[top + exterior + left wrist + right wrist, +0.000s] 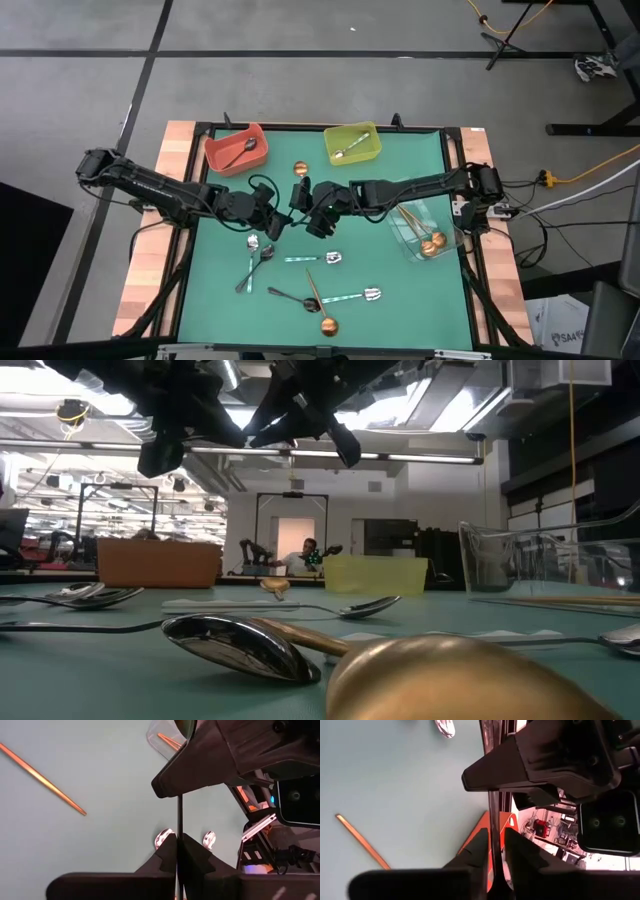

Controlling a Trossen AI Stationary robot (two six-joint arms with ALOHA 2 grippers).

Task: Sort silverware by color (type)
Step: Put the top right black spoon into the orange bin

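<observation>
**High view.** The left gripper (283, 207) and the right gripper (312, 203) are meeting tip to tip just below the middle of the frame, over the green table (400, 310). The black spoon passing between them is too slim to make out here. Loose silverware (330, 258) is lying in the lower middle. The red bin (215, 150), yellow-green bin (372, 152) and clear bin (450, 240) are each holding sorted pieces.

**Low view.** Both arms are hanging across the top of the frame, with their fingers unreadable. A copper-gold spoon (450, 680) is filling the lower right foreground.

**Left wrist view.** The left gripper (179, 852) is clamping its fingers flat on the handle of the black spoon (180, 815). The handle is running straight up the centre of the frame to the right gripper (170, 787).

**Right wrist view.** The right gripper (495, 847) is standing with its fingers slightly apart, bracketing the handle (493, 815) rather than pinching it. The left gripper (492, 787) is holding the handle farther up the frame.

**Handling.** The black spoon is probably light, rigid and smooth. A pinch across the thin handle is liable to let it pivot or slip. A grip near mid-handle, with the pads square to its flat faces, looks best.
</observation>
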